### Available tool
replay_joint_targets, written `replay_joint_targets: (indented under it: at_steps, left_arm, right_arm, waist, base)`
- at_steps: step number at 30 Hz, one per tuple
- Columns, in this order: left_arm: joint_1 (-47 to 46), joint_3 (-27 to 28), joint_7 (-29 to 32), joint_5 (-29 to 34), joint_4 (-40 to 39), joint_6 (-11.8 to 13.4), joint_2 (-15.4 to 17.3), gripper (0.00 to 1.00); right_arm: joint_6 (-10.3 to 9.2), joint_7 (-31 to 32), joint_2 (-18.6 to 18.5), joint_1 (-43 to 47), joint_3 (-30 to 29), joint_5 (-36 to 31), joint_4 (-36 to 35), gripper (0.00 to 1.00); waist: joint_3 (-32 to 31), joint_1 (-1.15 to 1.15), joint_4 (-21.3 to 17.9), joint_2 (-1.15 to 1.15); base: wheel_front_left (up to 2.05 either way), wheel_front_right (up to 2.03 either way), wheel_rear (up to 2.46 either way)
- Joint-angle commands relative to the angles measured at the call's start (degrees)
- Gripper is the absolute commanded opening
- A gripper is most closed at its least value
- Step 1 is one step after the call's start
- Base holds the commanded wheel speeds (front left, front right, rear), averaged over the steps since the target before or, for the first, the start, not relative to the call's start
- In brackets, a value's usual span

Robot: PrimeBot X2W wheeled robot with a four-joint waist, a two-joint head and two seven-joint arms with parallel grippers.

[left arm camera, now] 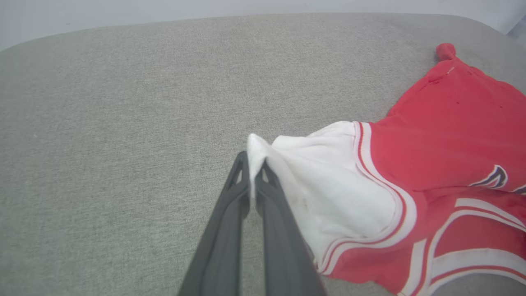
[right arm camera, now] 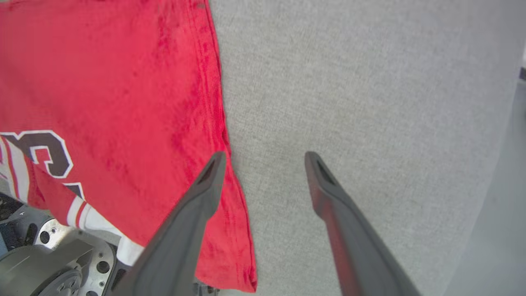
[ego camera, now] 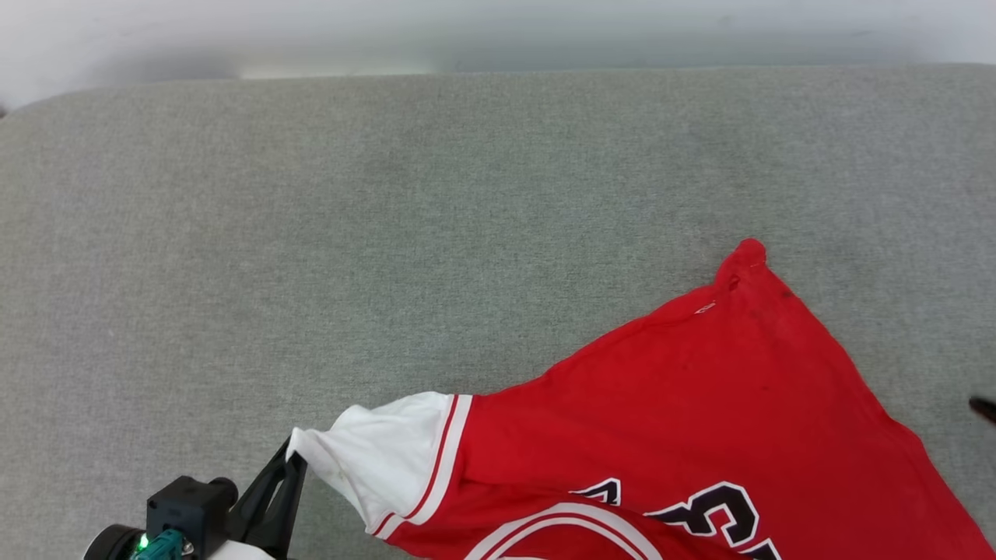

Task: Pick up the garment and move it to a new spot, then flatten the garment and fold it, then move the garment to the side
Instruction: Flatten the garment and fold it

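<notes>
Red soft-knit jersey T-shirt [ego camera: 700,404] with white sleeves and black-and-white lettering lies rumpled on the grey woven cushioned surface [ego camera: 389,233], at its near right. The left gripper [left arm camera: 253,160] has its slim dark fingers pinched on the white sleeve's tip (cloth bunched between them). The right gripper [right arm camera: 266,155] stands spread and empty, one finger over the red hem, the other over bare grey weave.

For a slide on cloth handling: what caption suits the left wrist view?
Left gripper shut on the white sleeve of the red garment, which lies on grey fabric.
</notes>
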Motion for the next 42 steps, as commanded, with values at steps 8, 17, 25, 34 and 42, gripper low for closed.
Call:
replay_joint_targets:
  at_steps: [8, 17, 25, 34, 42]
  left_arm:
    - [-4.1, -0.9, 0.8, 1.9, 0.1, -1.2, -1.5, 0.00]
    - [-8.5, -1.8, 1.5, 3.6, 1.2, -2.7, -3.6, 0.00]
    - [-11.5, -2.7, 1.2, 4.7, 2.7, -4.0, -6.5, 0.00]
    - [-11.7, -2.8, 1.2, 4.6, 4.5, -4.4, -7.3, 0.00]
    - [-12.2, -1.3, 1.1, 5.1, 3.3, -3.5, -4.6, 0.00]
  right_arm:
    - [-0.04, 12.1, -0.6, -17.2, 6.0, -2.8, -4.4, 1.00]
    - [-0.04, 23.2, 7.0, -38.3, 21.2, -7.4, 5.1, 1.00]
    - [-0.04, 19.3, 13.5, -45.4, 28.7, -8.8, 18.4, 1.00]
    - [-0.03, 12.8, 14.3, -45.2, 37.3, -5.3, 24.4, 0.00]
    - [-0.04, -1.1, 12.3, -49.1, 38.6, -2.7, 21.6, 0.00]
  waist:
    - [3.9, 0.00, 3.3, 0.00]
    - [8.7, 0.00, 6.8, 0.00]
    - [12.2, 0.00, 9.1, 0.00]
    - [10.6, 0.00, 8.4, 0.00]
    - [3.4, 0.00, 5.9, 0.00]
  base:
    - [0.00, 0.00, 0.00]
    - [0.00, 0.00, 0.00]
    - [0.00, 0.00, 0.00]
    - [0.00, 0.00, 0.00]
    - [0.00, 0.00, 0.00]
